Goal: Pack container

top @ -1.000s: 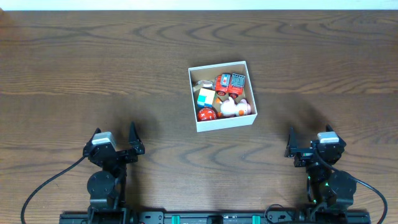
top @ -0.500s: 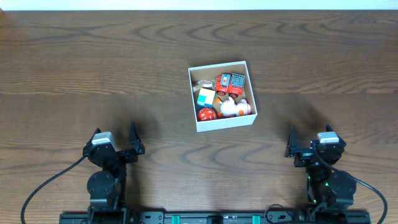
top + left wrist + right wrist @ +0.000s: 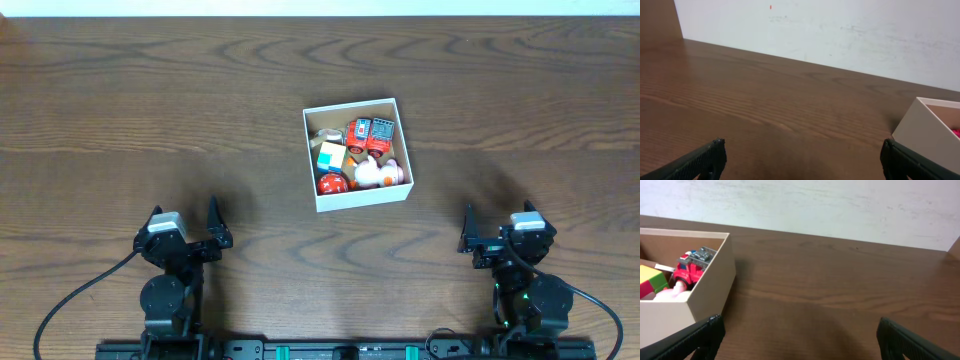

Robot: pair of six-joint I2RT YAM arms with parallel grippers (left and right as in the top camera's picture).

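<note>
The container (image 3: 360, 199) is a square white-walled box with a brown inside, standing at the table's middle. It holds several small toys: a red truck (image 3: 367, 134), a red ball (image 3: 332, 183), a white and pink toy (image 3: 375, 173) and a coloured cube (image 3: 331, 156). My left gripper (image 3: 186, 225) is open and empty at the front left, far from the container. My right gripper (image 3: 497, 228) is open and empty at the front right. The container's corner shows in the left wrist view (image 3: 932, 130). The right wrist view shows its wall (image 3: 710, 287) and the red truck (image 3: 692, 265).
The dark wood table (image 3: 150, 120) spreads round the container. A white wall (image 3: 840, 30) stands behind the table's far edge. Black cables (image 3: 80, 295) run from both grippers at the front edge.
</note>
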